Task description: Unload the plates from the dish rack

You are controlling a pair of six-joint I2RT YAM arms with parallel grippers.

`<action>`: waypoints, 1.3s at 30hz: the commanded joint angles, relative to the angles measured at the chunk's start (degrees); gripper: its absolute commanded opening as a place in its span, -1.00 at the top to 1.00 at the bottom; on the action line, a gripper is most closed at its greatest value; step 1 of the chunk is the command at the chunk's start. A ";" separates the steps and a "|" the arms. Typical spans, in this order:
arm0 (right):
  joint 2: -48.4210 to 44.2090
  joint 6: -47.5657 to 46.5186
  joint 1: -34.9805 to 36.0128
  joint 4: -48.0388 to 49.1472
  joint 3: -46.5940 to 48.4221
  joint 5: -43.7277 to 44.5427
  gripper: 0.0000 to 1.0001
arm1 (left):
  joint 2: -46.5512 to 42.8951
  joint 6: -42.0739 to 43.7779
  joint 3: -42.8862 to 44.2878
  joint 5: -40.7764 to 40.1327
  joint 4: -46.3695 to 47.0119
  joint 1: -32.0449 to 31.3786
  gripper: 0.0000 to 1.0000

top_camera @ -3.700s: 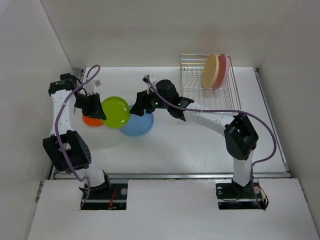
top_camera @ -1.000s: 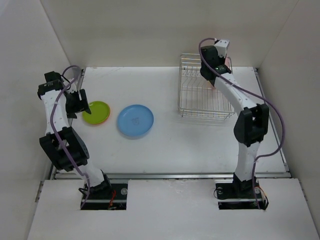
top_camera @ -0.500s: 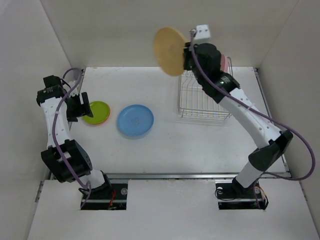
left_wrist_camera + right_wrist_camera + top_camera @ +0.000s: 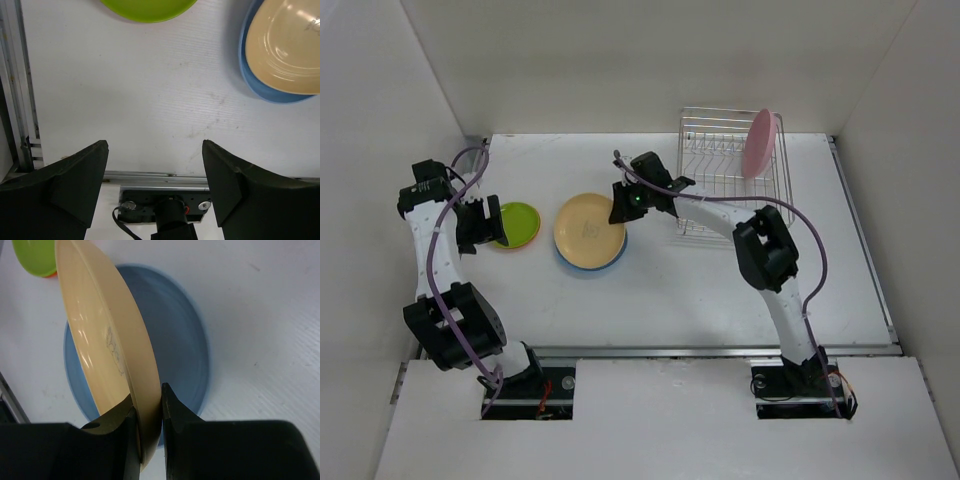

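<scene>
At the left we see the left gripper (image 4: 480, 222) spread wide with nothing between its fingers (image 4: 75, 185), hanging over bare white table (image 4: 700, 290). Just beside it lies the lime green plate (image 4: 517, 223), stacked on the orange plate (image 4: 508, 246), of which only a sliver of rim shows.

Toward the middle, the blue plate (image 4: 590, 263) lies flat on the table. Above it the right gripper (image 4: 620, 205) is clamped on the rim of the pale yellow plate (image 4: 588, 228), which is tilted over the blue one. We cannot tell whether the two plates touch.

At the right stands the wire dish rack (image 4: 720, 190), with the pink plate (image 4: 758, 142) upright on edge at its far right side.
</scene>
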 commanded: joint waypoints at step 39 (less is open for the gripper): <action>-20.72 -0.40 -18.62 -21.02 10.41 57.64 -0.69 | -2.25 1.49 0.43 -1.49 -1.45 0.00 -0.48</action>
